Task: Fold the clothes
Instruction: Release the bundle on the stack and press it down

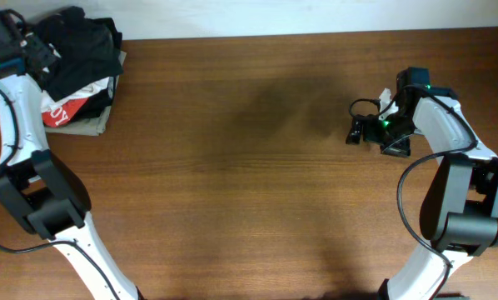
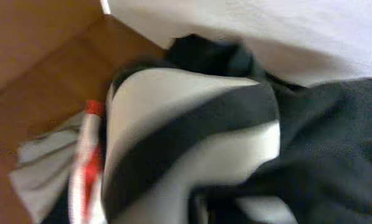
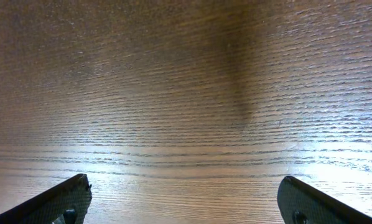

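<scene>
Pick-up stage, as I read it. The dark teal-grey T-shirt sits bunched on top of a clothes pile in the far left corner of the worktop. It is not spread and no fold is showing, so I judge folding has not begun.

Under the T-shirt are a white garment and a red garment with white lettering, both poking out on the near side of the pile.

My left hand is right at the far left edge of the pile, against the dark cloth. The left wrist view is blurred and filled with dark and white fabric, with no fingers in it. This hand is slightly open, but I cannot tell whether it has any cloth.

My right hand hovers over bare wood on the right side, well apart from the pile. Its fingers are spread wide with nothing between them.

For the next move I need a pinch on the dark fabric only, at a hem or shoulder, leaving the white and red pieces behind. Then I drag the T-shirt to the bare middle of the worktop and bring the right hand in to help spread it flat. The main risk is that thin cloth snags a lower garment and pulls it along.
</scene>
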Tool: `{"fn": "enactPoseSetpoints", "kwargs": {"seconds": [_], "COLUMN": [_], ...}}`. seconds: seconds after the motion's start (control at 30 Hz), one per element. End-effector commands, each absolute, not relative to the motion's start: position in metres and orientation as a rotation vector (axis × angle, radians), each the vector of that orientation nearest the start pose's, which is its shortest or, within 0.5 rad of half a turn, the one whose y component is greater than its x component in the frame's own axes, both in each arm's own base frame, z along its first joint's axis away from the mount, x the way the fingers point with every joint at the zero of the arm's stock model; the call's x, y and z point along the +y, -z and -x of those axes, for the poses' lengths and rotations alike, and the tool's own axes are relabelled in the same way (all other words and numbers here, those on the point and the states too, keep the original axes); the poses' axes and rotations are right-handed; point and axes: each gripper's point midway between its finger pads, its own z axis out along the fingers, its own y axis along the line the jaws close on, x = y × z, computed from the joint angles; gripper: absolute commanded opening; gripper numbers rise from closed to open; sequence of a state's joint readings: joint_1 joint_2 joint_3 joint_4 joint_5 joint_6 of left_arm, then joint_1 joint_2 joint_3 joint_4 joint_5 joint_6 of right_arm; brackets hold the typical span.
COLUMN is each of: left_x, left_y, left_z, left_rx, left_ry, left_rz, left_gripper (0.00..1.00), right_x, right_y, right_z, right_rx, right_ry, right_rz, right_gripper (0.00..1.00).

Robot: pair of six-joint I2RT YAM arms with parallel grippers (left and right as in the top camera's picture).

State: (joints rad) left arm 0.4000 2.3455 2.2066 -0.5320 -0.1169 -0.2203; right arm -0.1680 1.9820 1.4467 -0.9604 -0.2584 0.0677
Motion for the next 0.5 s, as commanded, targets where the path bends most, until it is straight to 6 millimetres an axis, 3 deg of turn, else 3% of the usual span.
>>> {"fn": "enactPoseSetpoints", "kwargs": {"seconds": [0.0, 0.23, 0.27, 0.4, 0.43, 0.47], "left_x": [0.301, 0.298, 0.295, 0.288, 0.288, 0.288], "left_y": [-0.194, -0.229, -0.237, -0.247, -0.246, -0.245], "left_z": [-0.577, -0.577, -0.579, -0.585, -0.586, -0.586], "left_rx": [2.074, 2.008, 1.992, 1.964, 1.966, 1.966], "left_ry": [-0.314, -0.303, -0.291, -0.257, -0.256, -0.256], "left_rz": [0.757, 0.732, 0.719, 0.687, 0.686, 0.686], "left_gripper": [0.99, 0.98, 0.89, 0.28, 0.08, 0.01], "right_x": [-0.023, -0.023, -0.023, -0.023, -0.023, -0.023], "right_y": [-0.039, -0.039, -0.039, -0.039, -0.039, -0.039], "right_z": [-0.385, -0.385, -0.385, -0.385, -0.385, -0.385], "right_rx": [3.02, 3.02, 3.02, 3.02, 3.02, 3.02], "right_ry": [-0.375, -0.375, -0.376, -0.375, -0.376, -0.376], "right_rz": [-0.342, -0.342, -0.342, -0.342, -0.343, -0.342], "right_gripper": [0.99, 0.99, 0.99, 0.99, 0.99, 0.99]}}
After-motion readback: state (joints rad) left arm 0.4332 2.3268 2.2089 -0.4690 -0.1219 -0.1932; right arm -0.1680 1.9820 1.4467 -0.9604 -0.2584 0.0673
